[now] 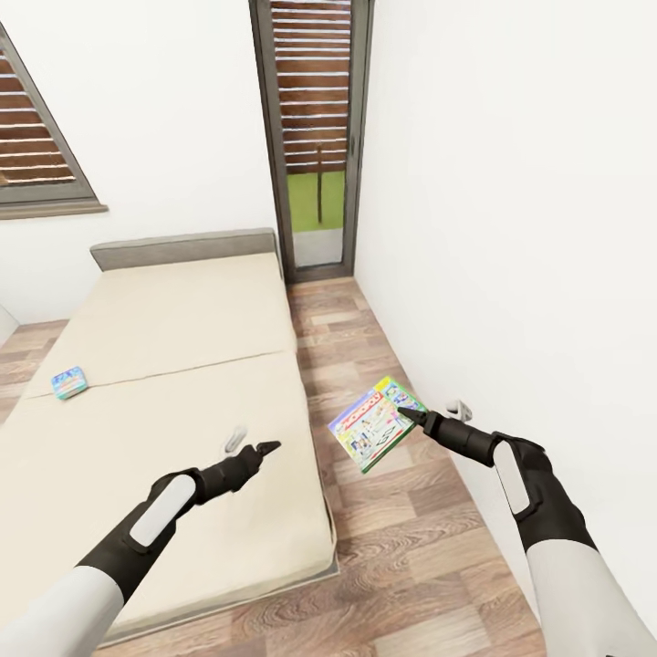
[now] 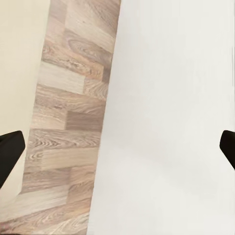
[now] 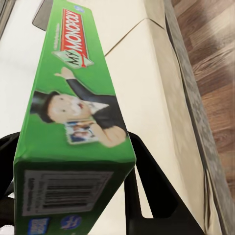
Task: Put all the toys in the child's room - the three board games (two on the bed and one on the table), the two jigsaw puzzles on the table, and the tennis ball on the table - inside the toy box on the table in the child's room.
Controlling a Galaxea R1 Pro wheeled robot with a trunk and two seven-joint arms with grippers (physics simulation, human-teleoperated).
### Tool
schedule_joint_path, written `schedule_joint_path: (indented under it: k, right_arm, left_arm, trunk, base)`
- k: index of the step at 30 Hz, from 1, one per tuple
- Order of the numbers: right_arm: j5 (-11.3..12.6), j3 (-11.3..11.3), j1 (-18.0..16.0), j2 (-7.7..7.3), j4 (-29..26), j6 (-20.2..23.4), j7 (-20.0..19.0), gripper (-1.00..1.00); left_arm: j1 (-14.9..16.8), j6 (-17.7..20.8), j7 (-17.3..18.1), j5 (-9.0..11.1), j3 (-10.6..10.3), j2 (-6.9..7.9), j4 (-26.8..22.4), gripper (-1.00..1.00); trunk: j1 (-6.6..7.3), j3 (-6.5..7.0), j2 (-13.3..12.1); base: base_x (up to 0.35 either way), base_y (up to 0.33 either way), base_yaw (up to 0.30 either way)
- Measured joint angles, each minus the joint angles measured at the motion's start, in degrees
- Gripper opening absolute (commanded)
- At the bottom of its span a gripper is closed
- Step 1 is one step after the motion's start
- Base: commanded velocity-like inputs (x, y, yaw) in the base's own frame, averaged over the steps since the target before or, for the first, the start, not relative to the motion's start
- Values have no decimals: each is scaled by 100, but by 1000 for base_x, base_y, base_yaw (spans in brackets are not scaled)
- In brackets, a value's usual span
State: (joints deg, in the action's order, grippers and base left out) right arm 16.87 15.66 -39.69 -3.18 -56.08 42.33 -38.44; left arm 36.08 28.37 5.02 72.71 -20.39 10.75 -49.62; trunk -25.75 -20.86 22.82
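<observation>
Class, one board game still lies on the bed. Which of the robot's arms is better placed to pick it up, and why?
Left. The left gripper is open and empty over the bed, nearer the blue board game. The right gripper is shut on the Monopoly box.

The green-edged board game box (image 3: 73, 122) carried the legend "MY MONOPOLY" on a red banner along its side. A barcode stood on its end panel, digits illegible. The blue box (image 1: 69, 382) on the bed (image 1: 182, 319) bore no readable print.
</observation>
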Motion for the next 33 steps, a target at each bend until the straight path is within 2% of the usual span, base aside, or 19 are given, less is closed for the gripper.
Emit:
schedule_joint_path:
  k: [4, 13, 24, 30, 33]
  right_arm:
    - [0, -6, 4, 3, 1, -1, 16, -100]
    - [-12, -9, 9, 7, 1, -3, 29, -100]
    - [-265, -13, 11, 8, 4, -6, 69, -100]
    - [-349, -34, 11, 8, 8, -34, 162, -100]
    - [-383, -44, 11, 9, 7, -76, 200, -100]
  left_arm:
    - [0, -93, 110, -90, 7, 4, -10, 100]
    - [0, -166, 200, -154, 10, 4, -32, 100]
    - [0, -231, 328, -171, -23, -9, 35, 100]
    - [0, -448, 436, -179, -45, -87, 148, 100]
    - [-1, -588, 557, -185, -51, -193, 203, 100]
  trunk:
    - [0, 37, 0]
    - [0, 119, 0]
    - [0, 220, 0]
    - [0, 275, 0]
    - [0, 303, 0]
  base:
    - [0, 0, -92]
    - [0, 0, -92]
    - [0, 0, -92]
    - [0, 0, -94]
    - [0, 0, -95]
